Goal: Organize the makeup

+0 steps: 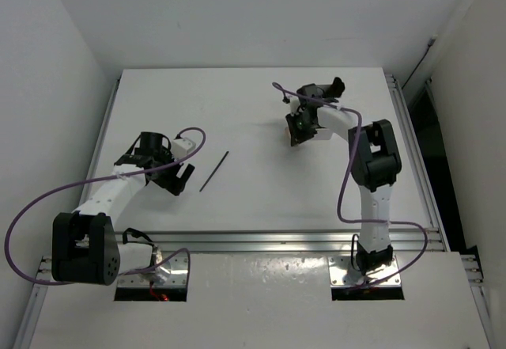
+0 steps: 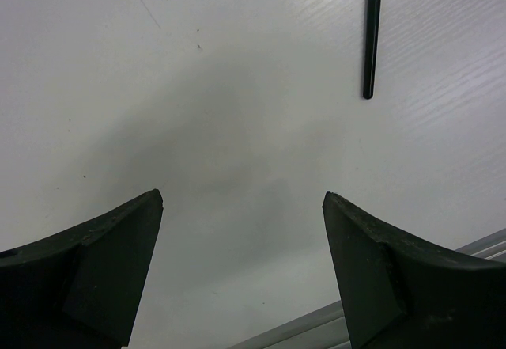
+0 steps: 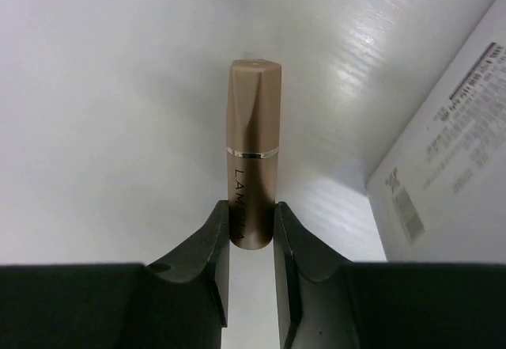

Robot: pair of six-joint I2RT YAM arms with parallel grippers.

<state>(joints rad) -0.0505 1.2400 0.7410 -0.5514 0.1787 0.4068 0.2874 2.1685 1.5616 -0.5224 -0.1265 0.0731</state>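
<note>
The lipstick tube point(image 3: 253, 151) is matte tan-bronze, with a thin bright gold band round its middle and dark lettering below the band. My right fingers point(image 3: 202, 262) are black, and so are my left fingers point(image 2: 103, 262). The table point(image 1: 253, 104) is plain white. On it the thin stick point(image 2: 371, 32) is glossy black and the box point(image 3: 458, 167) is white with grey print. My cables point(image 1: 341, 195) are purple.

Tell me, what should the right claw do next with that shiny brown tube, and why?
Probably lift the tan tube a little. The right claw presses both its sides, near the white box, so a small raise would likely free it for carrying.
</note>
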